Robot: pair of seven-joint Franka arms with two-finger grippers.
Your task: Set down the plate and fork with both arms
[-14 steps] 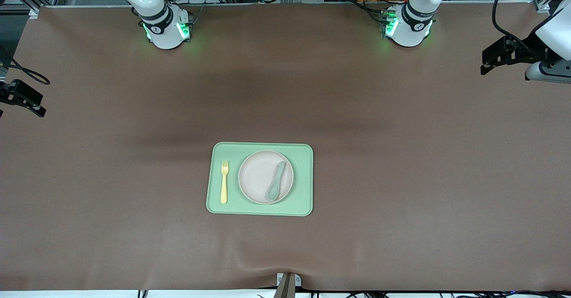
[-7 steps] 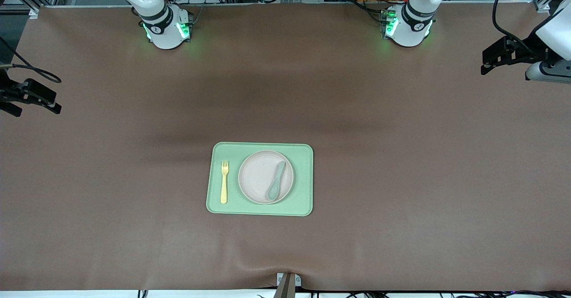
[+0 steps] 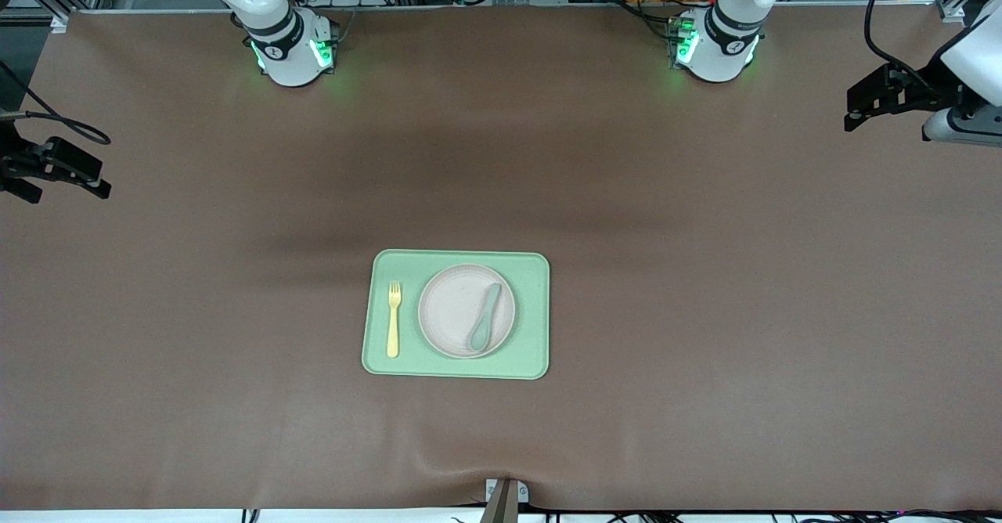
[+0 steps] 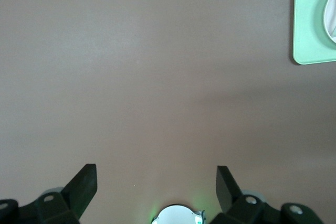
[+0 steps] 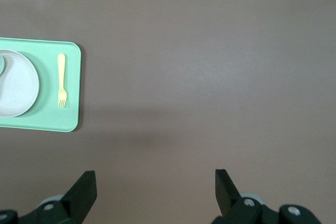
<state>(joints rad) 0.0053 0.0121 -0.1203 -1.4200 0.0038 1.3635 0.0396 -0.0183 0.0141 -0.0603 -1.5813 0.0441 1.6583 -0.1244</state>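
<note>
1. Bench (image 3: pixel 704 272): brown covering, wide surface.
2. Tray (image 3: pixel 532 319): light green, rectangular, rounded corners; lies flat at mid-bench, in the half nearer the front camera.
3. Plate (image 3: pixel 450 311): round, off-white, raised rim; rests on the tray, roughly central.
4. Spoon (image 3: pixel 485 318): mint green; lies slantwise on the plate, toward the left arm's end.
5. Fork (image 3: pixel 393 319): pale yellow; lies flat on the tray just beside the plate, apart from it, toward the right arm's end of the tray; tines point toward the robots' bases.
6. Left gripper (image 4: pixel 156 182): jaws wide open, holding nothing; raised over bare bench at the left arm's end, well apart from the tray.
7. Right gripper (image 5: pixel 155 184): jaws wide open, holding nothing; raised over bare bench at the right arm's end, well apart from the tray.
</note>
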